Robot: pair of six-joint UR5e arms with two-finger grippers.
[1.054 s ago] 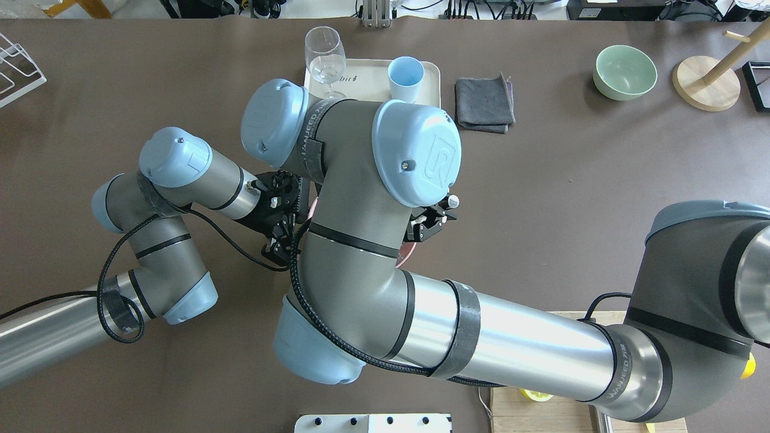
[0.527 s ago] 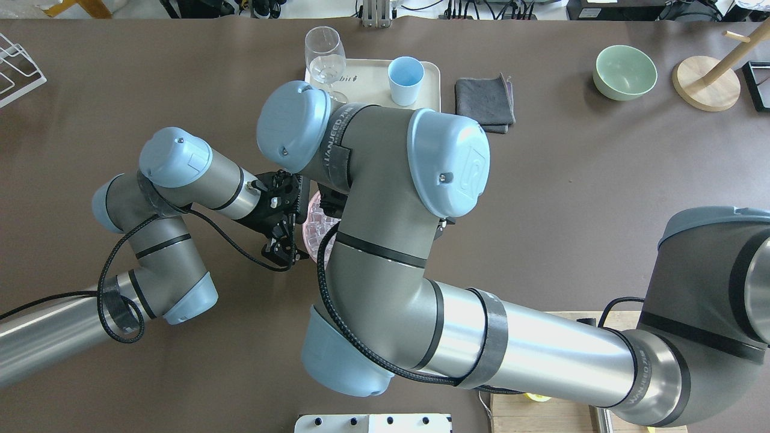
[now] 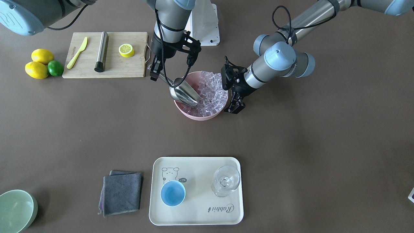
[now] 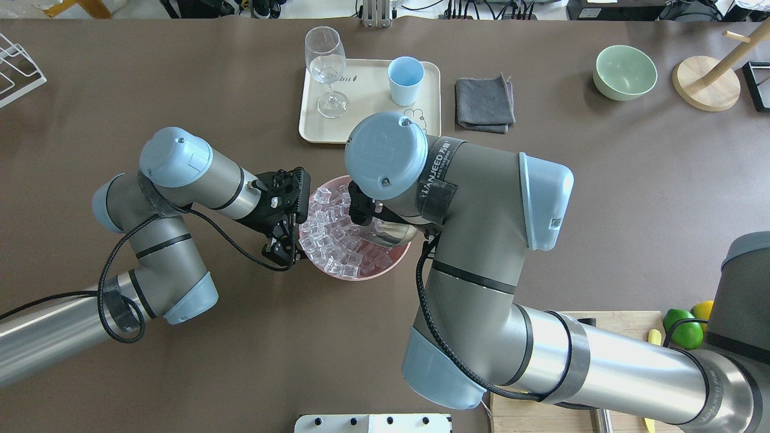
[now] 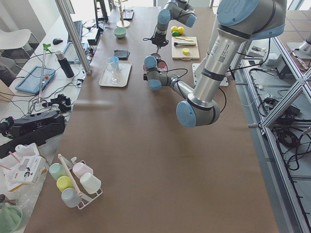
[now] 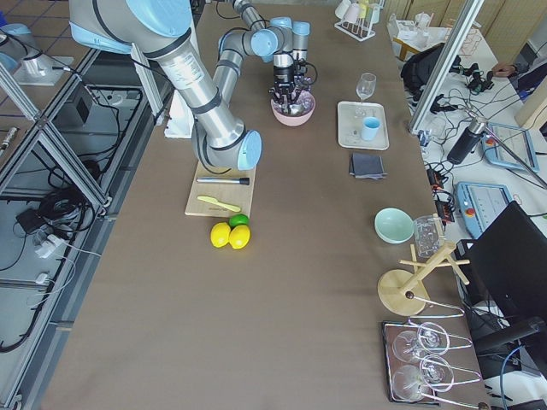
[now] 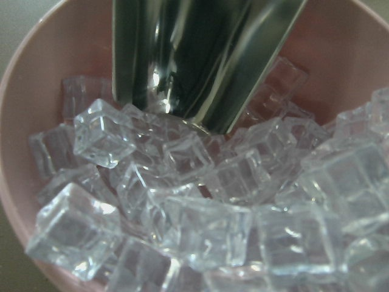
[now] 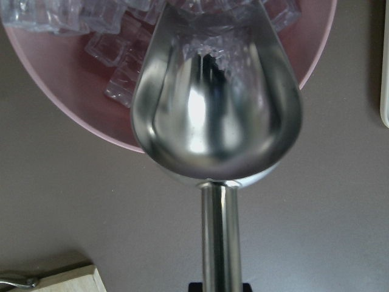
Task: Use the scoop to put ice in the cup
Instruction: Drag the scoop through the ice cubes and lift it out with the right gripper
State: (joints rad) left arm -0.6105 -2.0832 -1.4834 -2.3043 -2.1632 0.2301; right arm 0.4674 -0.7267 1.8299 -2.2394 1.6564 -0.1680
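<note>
The steel scoop (image 3: 183, 93) is held by its handle in my right gripper (image 3: 156, 73), which is shut on it. Its mouth dips into the heap of ice (image 3: 212, 90) in a pink bowl (image 3: 197, 117); the trough (image 8: 216, 103) looks empty. My left gripper (image 3: 234, 108) sits against the bowl's rim on my left side; it is open and does not grip the rim. The light-blue cup (image 3: 173, 193) stands empty on a cream tray (image 3: 200, 213), well away from the bowl. In the overhead view my right arm hides the right gripper and most of the scoop (image 4: 391, 233).
A clear stemmed glass (image 3: 225, 181) stands on the tray beside the cup. A grey cloth (image 3: 121, 193) and a pale green bowl (image 3: 14, 210) lie beyond it. A cutting board (image 3: 129, 66) with a steel rod (image 3: 101, 51), lemons and a lime (image 3: 55, 68) are on my right.
My right arm has swung to the right in the overhead view, uncovering the bowl and ice, with the scoop now over the ice. My left arm has not moved.
</note>
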